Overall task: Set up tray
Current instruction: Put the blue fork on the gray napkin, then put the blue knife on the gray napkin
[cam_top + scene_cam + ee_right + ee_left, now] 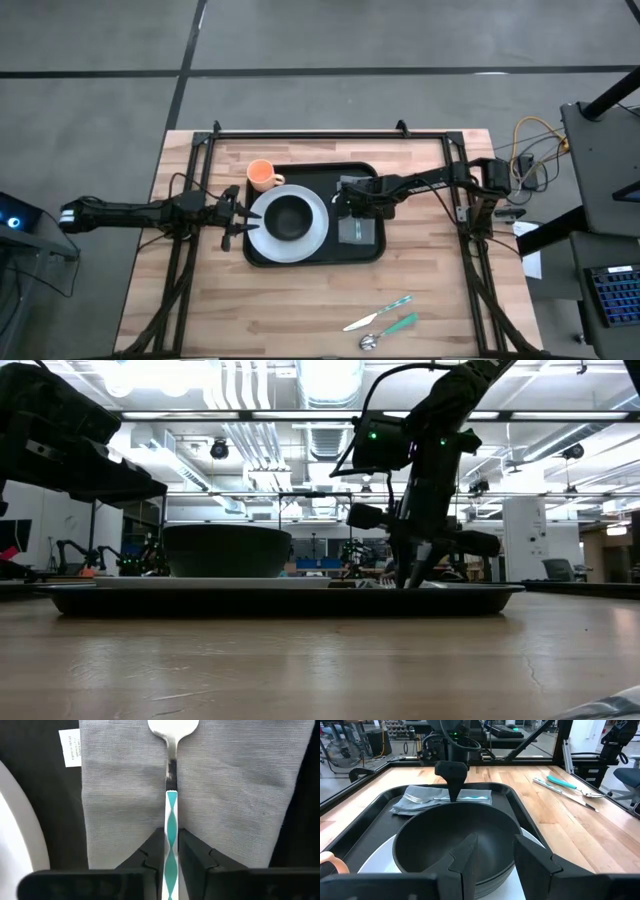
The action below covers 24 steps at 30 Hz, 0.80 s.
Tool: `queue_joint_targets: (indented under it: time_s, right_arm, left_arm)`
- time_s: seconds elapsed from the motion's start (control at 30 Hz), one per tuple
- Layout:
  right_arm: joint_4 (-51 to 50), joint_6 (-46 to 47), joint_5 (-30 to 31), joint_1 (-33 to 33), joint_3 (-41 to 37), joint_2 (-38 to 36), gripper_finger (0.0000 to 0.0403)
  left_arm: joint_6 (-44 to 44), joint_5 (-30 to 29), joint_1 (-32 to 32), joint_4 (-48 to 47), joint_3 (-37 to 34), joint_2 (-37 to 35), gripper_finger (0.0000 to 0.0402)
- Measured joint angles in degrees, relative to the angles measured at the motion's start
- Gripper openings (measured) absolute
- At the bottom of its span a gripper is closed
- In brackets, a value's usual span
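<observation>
Black tray (262,255) is seen at table centre, holding white plate (316,232) with dark bowl (290,216) and grey napkin (359,231) at the bowl's 3 o'clock. Right gripper (171,851) is lowered over the napkin, fingers clamped on the teal-handled fork (171,815). Left gripper (232,219) is parked at the plate's 9 o'clock, fingers apart. Orange cup (263,176) is at the tray's 11 o'clock corner. Knife (378,312) and spoon (388,331) are left on the table at 5 o'clock.

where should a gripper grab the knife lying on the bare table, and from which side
Best guess: take the knife by its handle end, coming straight down from above with the fingers across its width. It lies flat on the wooden table, slanted, so a side approach has nothing to catch. The teal-handled spoon lies close beside it, so grip toward the end farther from the spoon's bowl.
</observation>
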Motion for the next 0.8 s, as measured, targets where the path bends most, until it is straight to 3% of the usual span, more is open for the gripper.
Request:
queue_joint_targets:
  time_s: [0.43,0.8]
  right_arm:
    - [0.2,0.2,-2.5,-0.1,0.0,-0.1,0.0109]
    - [0.0,-3.9,-0.8,-0.4,3.0,-0.7,0.0127]
  left_arm:
    - [0.0,0.0,0.0,0.0,0.0,0.0,0.0105]
    - [0.0,0.0,0.0,0.0,0.0,0.0,0.0105]
